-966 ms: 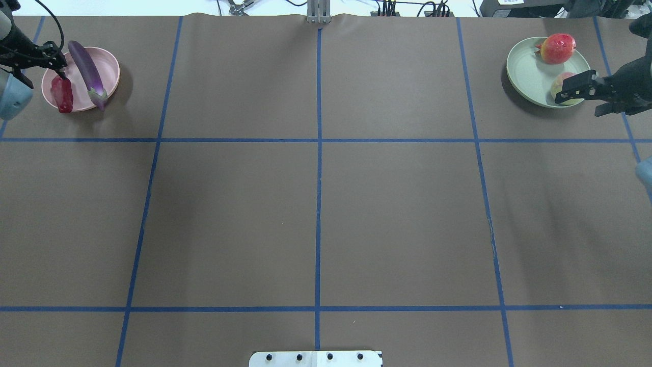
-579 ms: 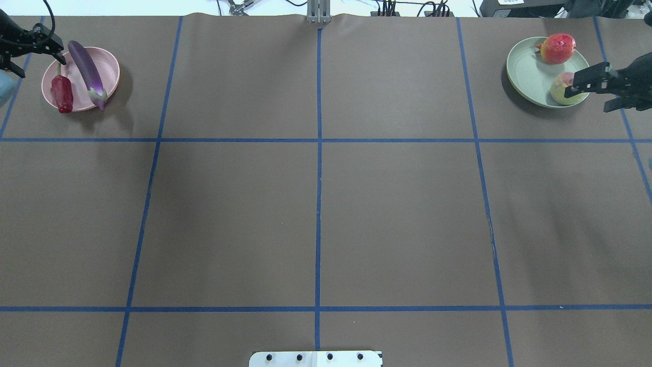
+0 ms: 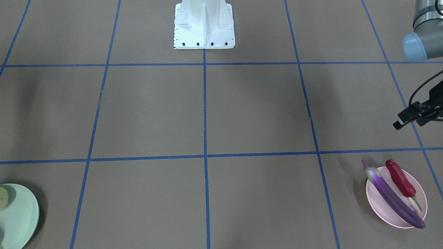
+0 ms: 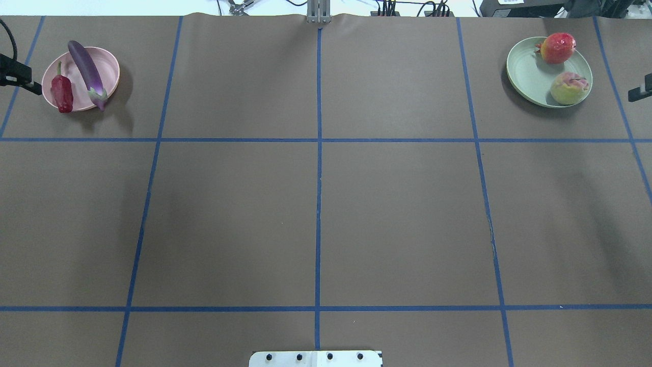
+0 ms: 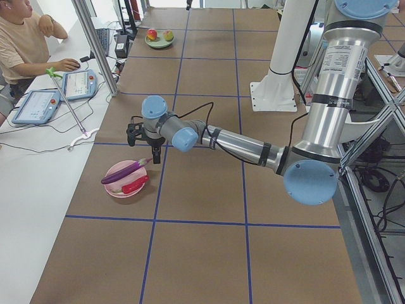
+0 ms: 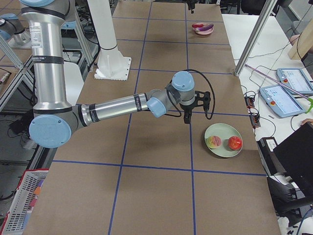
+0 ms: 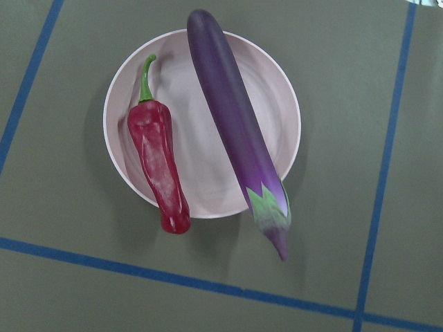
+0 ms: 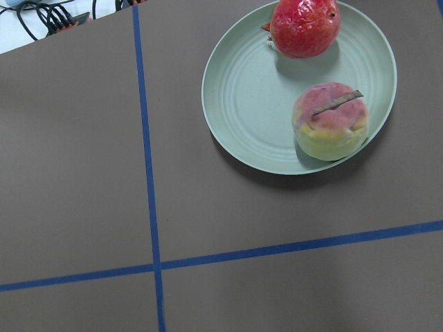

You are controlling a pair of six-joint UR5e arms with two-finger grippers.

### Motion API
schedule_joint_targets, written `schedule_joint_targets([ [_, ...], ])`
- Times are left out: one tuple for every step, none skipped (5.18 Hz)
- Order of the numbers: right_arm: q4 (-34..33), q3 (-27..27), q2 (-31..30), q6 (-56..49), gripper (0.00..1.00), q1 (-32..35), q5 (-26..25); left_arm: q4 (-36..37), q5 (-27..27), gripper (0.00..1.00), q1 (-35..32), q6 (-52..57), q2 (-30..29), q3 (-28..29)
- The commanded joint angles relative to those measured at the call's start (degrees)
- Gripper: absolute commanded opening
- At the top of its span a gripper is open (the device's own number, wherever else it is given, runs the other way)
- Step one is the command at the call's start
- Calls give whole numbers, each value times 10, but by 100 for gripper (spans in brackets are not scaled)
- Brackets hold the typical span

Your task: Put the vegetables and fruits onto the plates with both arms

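Observation:
The pale pink plate (image 4: pixel 109 71) holds the purple eggplant (image 4: pixel 87 74) and the red chili (image 4: pixel 62 93). Both also show in the left wrist view, the eggplant (image 7: pixel 235 131) and the chili (image 7: pixel 158 166) each overhanging the rim. The mint green plate (image 4: pixel 530 76) holds the pomegranate (image 4: pixel 558 47) and the peach (image 4: pixel 569 87). My left gripper (image 5: pixel 143 144) is open and empty, raised beside the pink plate; one fingertip (image 4: pixel 30 86) shows at the overhead view's edge. My right gripper (image 6: pixel 196 111) is open and empty beside the green plate.
The white robot base (image 3: pixel 204 24) stands at the table's middle near edge. Blue tape lines grid the brown table. An operator (image 5: pixel 25 38), tablets and metal posts (image 5: pixel 95 44) stand along the far side.
Both grippers have drawn back from their plates toward the overhead view's side edges. The chili and the peach lie uncovered on their plates and have not moved.

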Motion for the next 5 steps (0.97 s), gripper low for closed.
schedule_joint_targets([
  [-131,6,-12,-213,100,69,-9,15,-19,100,-64,167,122,-72],
  [-136,29,-47,-225,100,62,-19,15,-33,100,-75,169,186,-117],
  [-136,62,-85,-228,100,54,-36,15,-33,100,-77,169,204,-133],
  [-135,70,-98,-228,100,56,-43,15,-32,100,-77,169,208,-134],
  [-134,71,-103,-228,100,56,-45,15,-32,100,-77,168,208,-134],
])
